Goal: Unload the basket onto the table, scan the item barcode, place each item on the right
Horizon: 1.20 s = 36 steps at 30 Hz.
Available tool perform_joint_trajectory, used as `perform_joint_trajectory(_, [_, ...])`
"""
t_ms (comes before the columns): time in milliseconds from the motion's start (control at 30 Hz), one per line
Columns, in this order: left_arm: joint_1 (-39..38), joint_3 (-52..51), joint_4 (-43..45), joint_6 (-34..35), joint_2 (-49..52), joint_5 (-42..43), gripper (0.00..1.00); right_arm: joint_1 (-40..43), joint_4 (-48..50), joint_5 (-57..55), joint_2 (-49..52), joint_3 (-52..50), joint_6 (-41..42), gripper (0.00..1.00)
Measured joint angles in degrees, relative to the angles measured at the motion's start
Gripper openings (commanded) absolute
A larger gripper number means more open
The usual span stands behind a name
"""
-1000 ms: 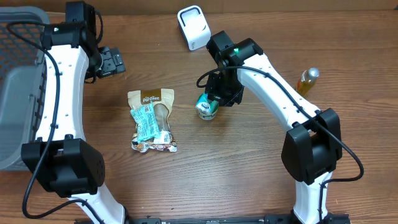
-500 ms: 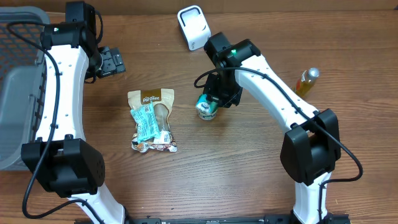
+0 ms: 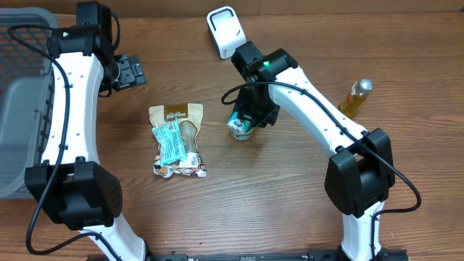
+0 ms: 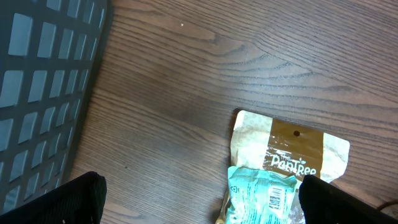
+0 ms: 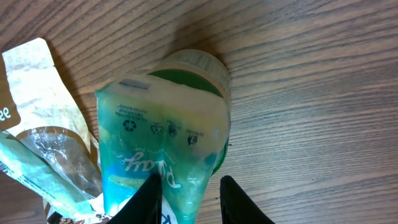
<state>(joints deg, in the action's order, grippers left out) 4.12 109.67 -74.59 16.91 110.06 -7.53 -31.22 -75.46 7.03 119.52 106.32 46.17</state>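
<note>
Looking across your brown wood-grain table (image 3: pixel 290 210), you have the right gripper (image 3: pixel 248 118) clamped on the green pouch (image 3: pixel 239 129), white scanner (image 3: pixel 225 30) at its twelve o'clock.

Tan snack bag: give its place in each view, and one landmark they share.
Overhead: tan snack bag left of centre, between the arms.
Left wrist: lower right.
Right wrist: left edge, beside the green pouch.
Shared landmark: the teal wrapper lying on it.
</note>
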Motion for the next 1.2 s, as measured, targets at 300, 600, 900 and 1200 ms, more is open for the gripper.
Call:
perform_joint_trajectory(300, [0.00, 0.00, 0.00, -0.02, 0.00, 0.00, 1.00, 0.00, -0.02, -0.17, 0.00, 0.00, 1.25, 0.26])
perform_joint_trajectory(600, [0.00, 0.00, 0.00, -0.02, 0.00, 0.00, 1.00, 0.00, 3.50, 0.04, -0.83, -2.84, 1.97, 0.13])
perform_joint_trajectory(900, [0.00, 0.00, 0.00, -0.02, 0.00, 0.00, 0.99, 0.07, 1.99, 0.15, -1.18, -2.78, 1.55, 0.04])
perform_joint_trajectory(1200, [0.00, 0.00, 0.02, 0.00, 0.00, 0.00, 1.00, 4.90, 0.07, -0.96, -6.23, -2.47, -10.12, 0.04])
